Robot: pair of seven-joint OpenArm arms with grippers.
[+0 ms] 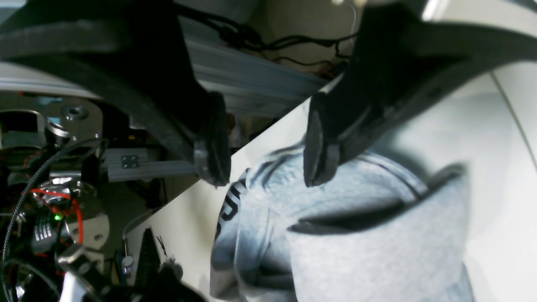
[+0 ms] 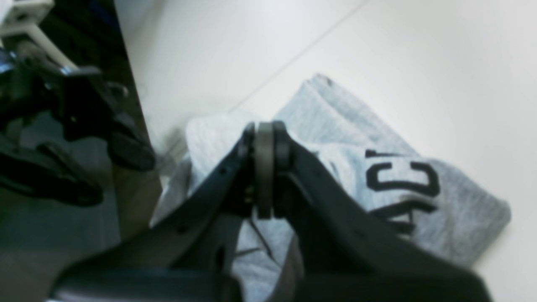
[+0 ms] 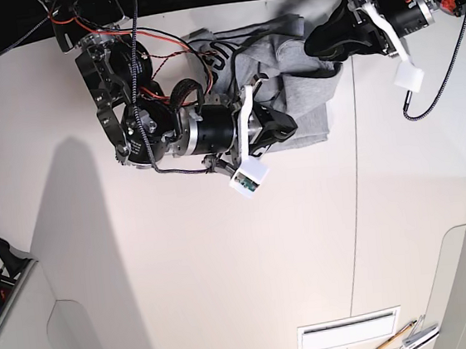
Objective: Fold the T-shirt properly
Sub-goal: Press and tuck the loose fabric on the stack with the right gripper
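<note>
Base view sharp, evenly bright; soft arm shadow falls lower left on the desk [image 3: 226,267]. Both wrist views soft: near parts blurred, right wrist blurred throughout. Left wrist overexposed at right edge.

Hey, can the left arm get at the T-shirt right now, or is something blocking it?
Probably yes. The left gripper is open just above the T-shirt, with nothing between them.

The T-shirt [image 3: 302,80], at the upper middle of the base view, is heather grey with bold black block lettering [image 2: 400,178]. The table [image 3: 225,259] under it is off-white. Both grippers, the left [image 1: 268,149] and the right [image 2: 265,167], are black. Red and black wires [image 3: 131,39] run at the upper left of the base view.
</note>
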